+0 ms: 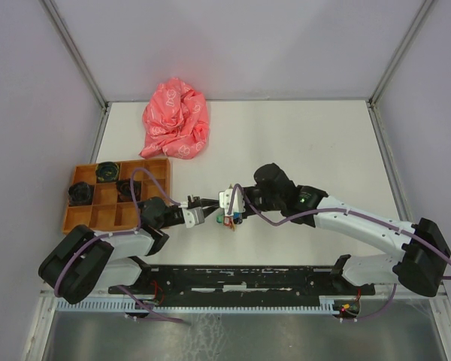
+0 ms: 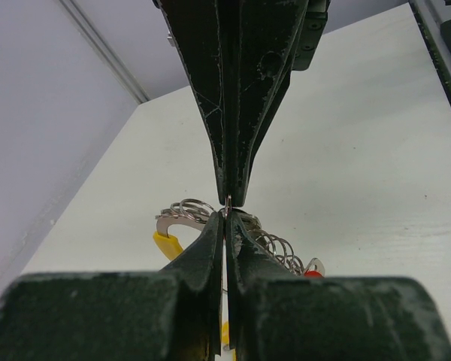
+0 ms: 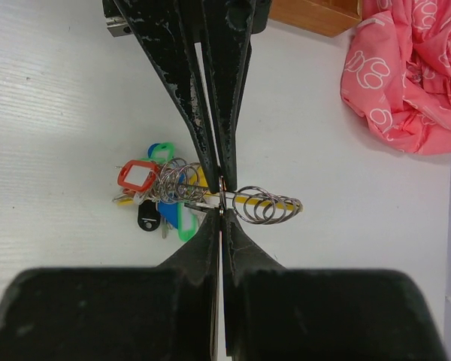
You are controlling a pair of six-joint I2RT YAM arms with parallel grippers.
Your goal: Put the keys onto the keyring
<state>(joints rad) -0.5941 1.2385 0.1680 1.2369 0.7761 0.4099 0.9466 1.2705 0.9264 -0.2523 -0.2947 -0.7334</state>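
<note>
Keys (image 3: 148,216) hang bunched with coloured tags (image 3: 137,176) above the white table (image 3: 52,113), mid-frame from overhead. Our right gripper (image 3: 221,199) and left gripper (image 2: 227,205) both pinch tight on the wire keyring (image 3: 264,204); the keys trail frame-left of the right fingertips (image 3: 210,154), the chain running left to right, both arms equally near.

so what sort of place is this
Probably a robot lab test cell: a white table enclosed by plain walls, a left arm and right arm bolted at its near edge, and staged props, an orange tray and pink cloth.
</note>
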